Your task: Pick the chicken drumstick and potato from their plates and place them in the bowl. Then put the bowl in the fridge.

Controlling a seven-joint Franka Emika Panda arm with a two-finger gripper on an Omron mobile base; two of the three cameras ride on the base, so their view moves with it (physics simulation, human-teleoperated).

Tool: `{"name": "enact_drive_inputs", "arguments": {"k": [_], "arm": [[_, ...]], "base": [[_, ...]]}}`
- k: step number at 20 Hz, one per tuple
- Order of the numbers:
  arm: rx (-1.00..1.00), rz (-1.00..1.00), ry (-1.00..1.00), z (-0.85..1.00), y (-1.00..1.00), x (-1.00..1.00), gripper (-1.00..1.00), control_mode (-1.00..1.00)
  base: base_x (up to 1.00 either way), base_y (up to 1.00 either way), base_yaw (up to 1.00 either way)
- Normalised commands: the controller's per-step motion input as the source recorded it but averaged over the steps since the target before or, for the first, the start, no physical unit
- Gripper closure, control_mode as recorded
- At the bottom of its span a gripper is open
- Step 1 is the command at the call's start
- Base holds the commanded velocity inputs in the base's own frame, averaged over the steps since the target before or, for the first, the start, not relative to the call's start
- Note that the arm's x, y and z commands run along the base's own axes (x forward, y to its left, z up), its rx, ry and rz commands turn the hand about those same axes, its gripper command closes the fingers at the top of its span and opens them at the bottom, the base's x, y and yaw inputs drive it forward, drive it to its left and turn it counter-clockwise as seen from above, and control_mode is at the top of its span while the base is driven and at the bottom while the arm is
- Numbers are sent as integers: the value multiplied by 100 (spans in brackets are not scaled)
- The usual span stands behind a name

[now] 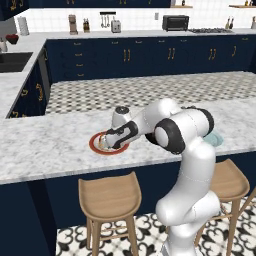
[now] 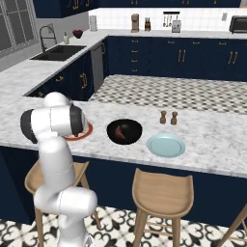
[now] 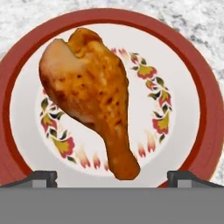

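Claw point(image 3: 112, 177) open, poised above drumstick point(image 3: 89, 94); drumstick on red-rimmed plate point(image 3: 183, 109) between fingertips; potato point(image 2: 123, 130) in bowl point(image 2: 124, 131).

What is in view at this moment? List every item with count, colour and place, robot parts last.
chicken drumstick: one, golden-orange, lying on the red-rimmed plate
red-rimmed plate: one, white with a red-brown rim and floral ring, on the marble counter under the hand
bowl: one, glossy black, on the counter between the two plates
potato: one, dark reddish, already inside the bowl
blue-green plate: one, pale, bare, on the counter next to the bowl
shakers: two, brown, on the counter behind the blue-green plate
stools: wooden, along the near side of the counter
sink: one, dark, with a tap, on the left-hand counter
hand: one, open, hovering over the drumstick, tips either side of its bone end
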Motion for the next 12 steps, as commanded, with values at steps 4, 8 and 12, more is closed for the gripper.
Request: {"name": "enact_drive_inputs", "arguments": {"k": [4,8,12], "arm": [[3,-3,0,-32,0,10,-100,-100],[0,0,0,-9,4,33,-100,-100],[0,0,0,0,9,18,-100,-100]], "base": [[0,0,0],[0,0,0],[0,0,0]]}}
